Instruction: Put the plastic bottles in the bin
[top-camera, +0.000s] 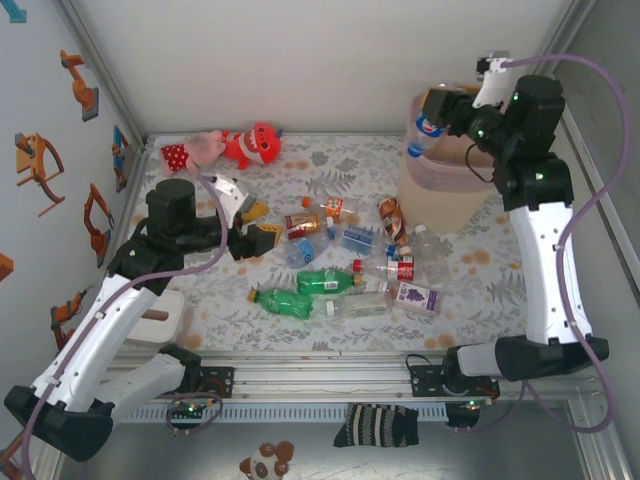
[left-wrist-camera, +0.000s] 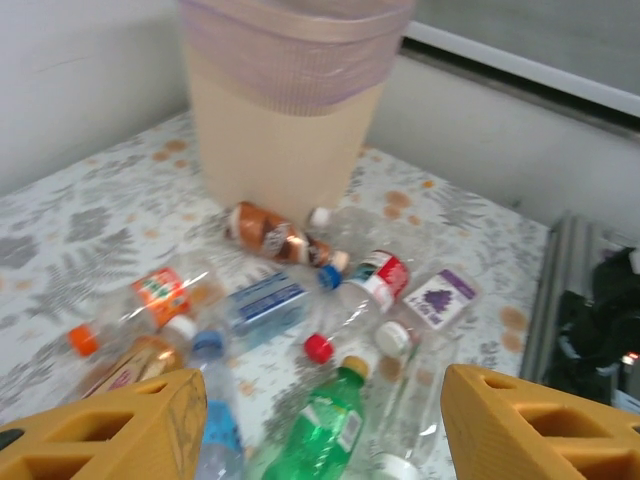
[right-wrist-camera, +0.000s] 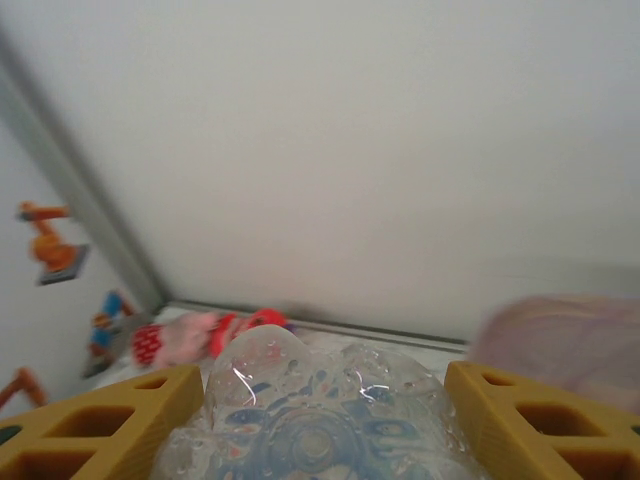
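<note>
Robot lab cell (white panel walls)

Floral table — scattered bottles, bin, plush toys, white box

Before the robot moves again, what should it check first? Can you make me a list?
1. Right tool gripping the clear bottle: ok, it sits between the fingers.
2. Clear bottle over the bin opening: cannot tell; from above it hangs by the far left rim.
3. Left tool open and empty: ok.
4. A bottle in front of the left tool: ok, the green bottle lies between its fingers' line.
5. Plush toys apart from the bottle pile: ok, in the far left corner.
6. All bottles binned: not ok, many loose bottles lie on the table.
</note>
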